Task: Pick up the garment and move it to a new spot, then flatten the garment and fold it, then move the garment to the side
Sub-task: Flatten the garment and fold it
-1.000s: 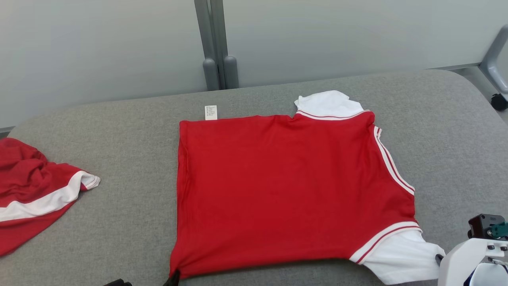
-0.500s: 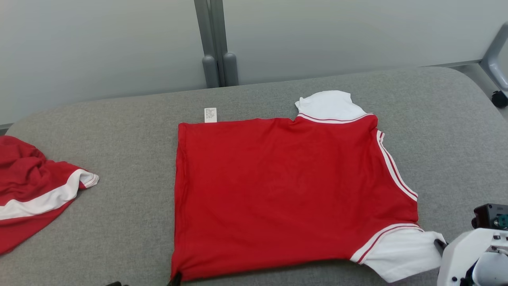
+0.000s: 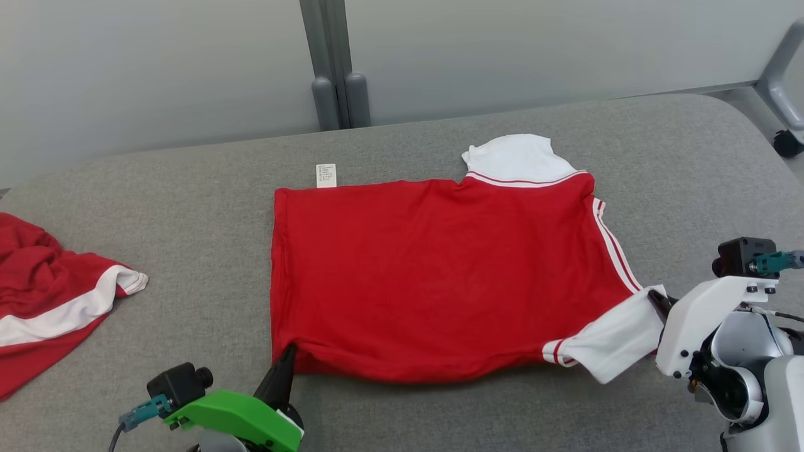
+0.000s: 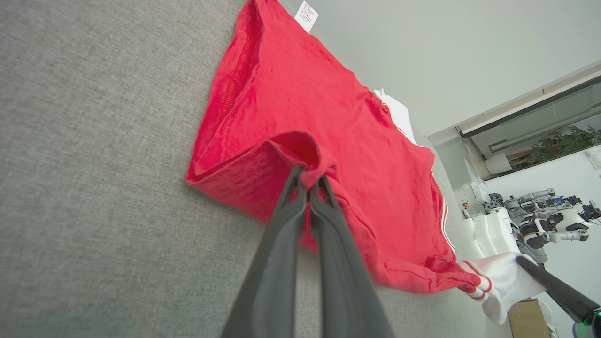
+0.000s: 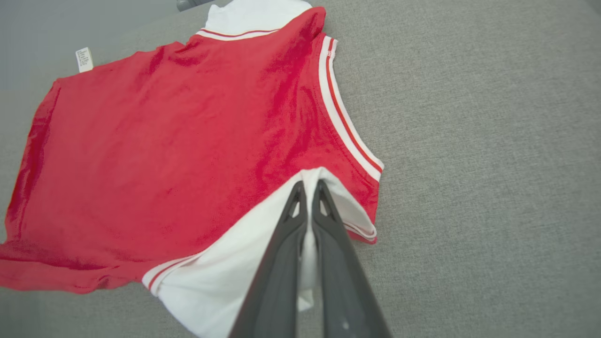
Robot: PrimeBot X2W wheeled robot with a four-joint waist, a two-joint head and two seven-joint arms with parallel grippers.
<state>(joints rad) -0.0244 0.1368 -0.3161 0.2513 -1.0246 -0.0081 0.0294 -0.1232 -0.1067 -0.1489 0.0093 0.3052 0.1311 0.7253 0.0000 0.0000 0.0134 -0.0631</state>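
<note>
The garment [image 3: 440, 276] is a red shirt with white sleeves and white-striped trim, spread flat on the grey padded table [image 3: 188, 207]. My left gripper [image 3: 287, 355] is shut on its near left hem corner, which is pulled up into a small peak [image 4: 300, 150]. My right gripper [image 3: 656, 302] is shut on the near white sleeve [image 3: 612, 342], lifting it off the surface and over the red body. In the right wrist view the fingers [image 5: 300, 220] pinch the white sleeve cloth [image 5: 225, 277]. The far sleeve [image 3: 515, 157] lies flat.
A second red and white garment [image 3: 50, 301] lies crumpled at the table's left edge. A white care label [image 3: 326, 175] sticks out at the far hem. Grey wall panels and a post [image 3: 333, 94] stand behind the table. A wheeled frame [image 3: 785, 135] is at the far right.
Both grippers have risen and moved away from me, lifting the garment's near edge. The near white sleeve is pulled up and inward. The head camera has shifted slightly.
</note>
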